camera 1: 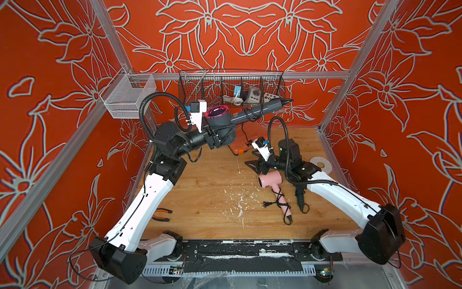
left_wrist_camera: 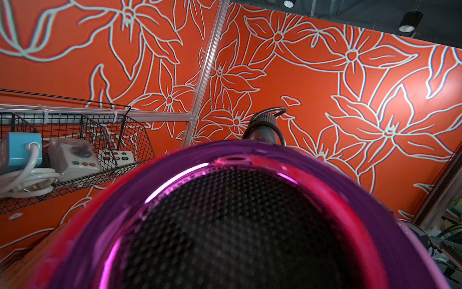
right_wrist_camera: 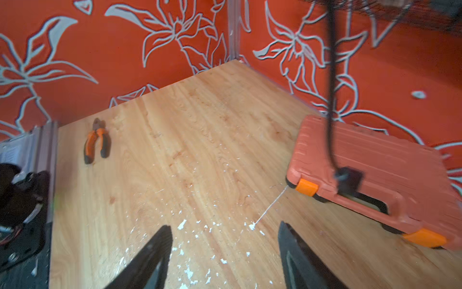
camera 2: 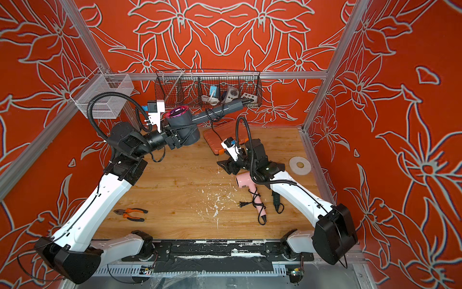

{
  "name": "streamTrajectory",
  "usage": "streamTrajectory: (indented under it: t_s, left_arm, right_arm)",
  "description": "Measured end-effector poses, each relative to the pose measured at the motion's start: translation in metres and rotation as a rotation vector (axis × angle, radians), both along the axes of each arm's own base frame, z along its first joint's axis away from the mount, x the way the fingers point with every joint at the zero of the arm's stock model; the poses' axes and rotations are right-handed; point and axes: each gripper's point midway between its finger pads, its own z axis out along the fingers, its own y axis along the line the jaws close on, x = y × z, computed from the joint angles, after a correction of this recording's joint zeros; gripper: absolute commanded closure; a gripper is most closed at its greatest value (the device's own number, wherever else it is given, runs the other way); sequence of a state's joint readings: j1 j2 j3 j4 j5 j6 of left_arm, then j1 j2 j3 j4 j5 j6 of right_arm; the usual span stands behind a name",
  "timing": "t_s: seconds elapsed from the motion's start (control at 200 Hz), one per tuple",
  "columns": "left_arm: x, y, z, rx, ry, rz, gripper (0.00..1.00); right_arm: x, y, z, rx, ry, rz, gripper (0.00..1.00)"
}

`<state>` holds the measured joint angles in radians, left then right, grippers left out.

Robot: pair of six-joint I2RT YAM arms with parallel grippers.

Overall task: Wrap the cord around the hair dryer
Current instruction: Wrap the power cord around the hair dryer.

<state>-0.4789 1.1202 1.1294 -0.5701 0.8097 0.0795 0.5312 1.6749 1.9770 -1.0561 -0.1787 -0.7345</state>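
My left gripper (camera 1: 221, 133) is shut on the barrel of a grey hair dryer (camera 1: 220, 118) with a shiny magenta ring, held above the table's back left. Its handle (camera 1: 260, 110) points toward the wire basket. In the left wrist view the dryer's mesh end (left_wrist_camera: 225, 225) fills the frame and hides the jaws. The black cord (camera 1: 246, 113) loops once round the handle, then hangs down (right_wrist_camera: 331, 100) to its plug (right_wrist_camera: 347, 176) dangling in front of the orange case. My right gripper (camera 1: 253, 166) hovers low over the table, open and empty (right_wrist_camera: 222, 230), short of the plug.
An orange tool case (camera 1: 240, 142) lies at the back. A pink hair dryer (camera 1: 273, 186) with its cord wrapped lies under the right arm, beside a black tool (camera 1: 300, 197). Pliers (camera 1: 162, 215) lie front left, a tape roll (camera 1: 321, 164) far right. A wire basket (camera 1: 230, 90) hangs behind.
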Motion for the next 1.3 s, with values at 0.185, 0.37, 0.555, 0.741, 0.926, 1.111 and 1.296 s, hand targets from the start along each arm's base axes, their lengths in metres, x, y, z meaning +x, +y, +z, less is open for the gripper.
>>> streamTrajectory:
  t_s: [0.185, 0.37, 0.555, 0.741, 0.926, 1.111, 1.296]
  left_arm:
    - [-0.006, -0.007, 0.037, -0.111, -0.043, -0.044, 1.0]
    - [0.007, -0.006, 0.072, -0.228, -0.09, -0.022, 1.0]
    - [0.033, 0.012, 0.108, -0.348, -0.138, 0.053, 1.0]
    - [0.046, 0.019, 0.124, -0.402, -0.155, 0.097, 1.0]
    - [0.061, 0.025, 0.135, -0.43, -0.198, 0.184, 1.0]
    - [0.074, 0.031, 0.145, -0.449, -0.245, 0.26, 1.0]
    - [0.085, 0.031, 0.153, -0.474, -0.255, 0.29, 1.0]
  right_arm:
    - [0.002, 0.015, -0.037, 0.18, 0.16, 0.028, 1.0]
    - [0.003, 0.027, -0.044, 0.417, 0.306, 0.047, 1.0]
    - [0.003, 0.036, -0.047, 0.644, 0.425, 0.045, 1.0]
    - [-0.004, 0.047, -0.05, 0.786, 0.533, 0.061, 1.0]
    - [-0.011, 0.05, -0.047, 0.862, 0.592, 0.061, 1.0]
    - [-0.024, 0.049, -0.043, 0.899, 0.63, 0.058, 1.0]
    - [-0.044, 0.051, -0.046, 0.903, 0.655, 0.074, 0.93]
